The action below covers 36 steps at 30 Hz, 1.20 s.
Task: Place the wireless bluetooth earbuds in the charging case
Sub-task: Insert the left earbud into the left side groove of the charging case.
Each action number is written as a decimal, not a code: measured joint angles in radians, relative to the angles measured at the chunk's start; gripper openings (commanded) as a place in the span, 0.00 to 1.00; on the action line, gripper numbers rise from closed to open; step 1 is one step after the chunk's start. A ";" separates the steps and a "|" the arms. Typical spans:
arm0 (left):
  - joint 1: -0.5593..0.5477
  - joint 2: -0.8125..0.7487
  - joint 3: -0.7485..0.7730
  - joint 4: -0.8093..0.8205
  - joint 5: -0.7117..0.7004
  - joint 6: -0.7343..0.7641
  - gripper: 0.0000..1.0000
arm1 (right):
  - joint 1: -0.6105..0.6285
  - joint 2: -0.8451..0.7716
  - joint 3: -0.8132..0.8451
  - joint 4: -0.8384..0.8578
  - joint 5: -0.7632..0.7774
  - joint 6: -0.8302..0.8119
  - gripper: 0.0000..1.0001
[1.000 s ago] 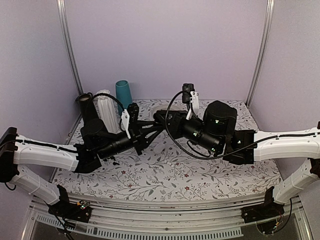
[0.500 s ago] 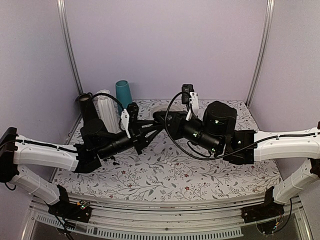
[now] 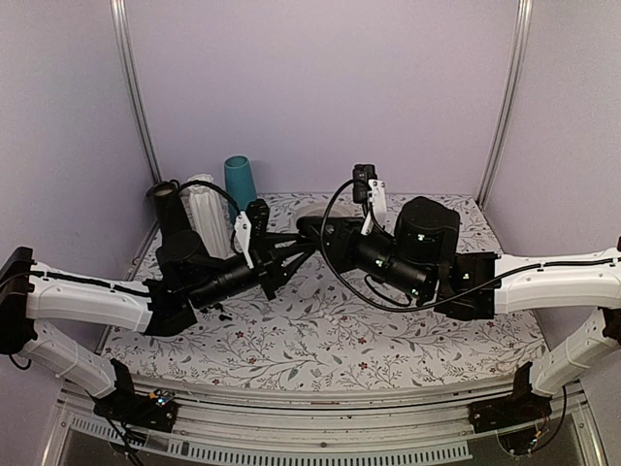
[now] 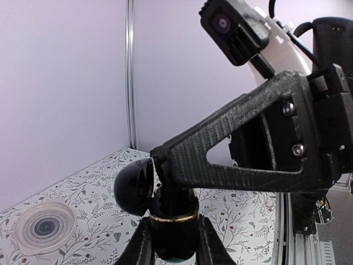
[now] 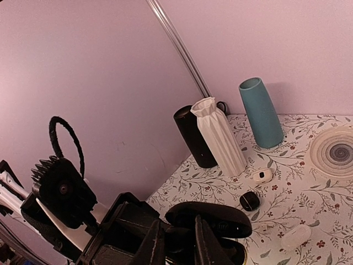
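Left hand (image 4: 174, 244) pinches the glossy, rounded, gold-banded black charging case (image 4: 174, 212); the right hand (image 5: 175, 243): cannot tell.

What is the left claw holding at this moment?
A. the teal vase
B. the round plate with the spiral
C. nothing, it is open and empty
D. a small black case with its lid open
D: in the left wrist view the left claw is closed around the small black case, and the domed lid is tipped open to one side.
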 measured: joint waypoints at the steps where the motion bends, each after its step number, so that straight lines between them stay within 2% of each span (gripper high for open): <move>1: 0.000 0.000 0.000 0.000 0.000 0.001 0.00 | 0.000 -0.002 0.000 -0.004 0.002 0.000 0.23; 36: 0.002 -0.043 0.000 0.039 0.047 0.008 0.00 | 0.003 -0.100 0.047 -0.207 0.021 0.007 0.45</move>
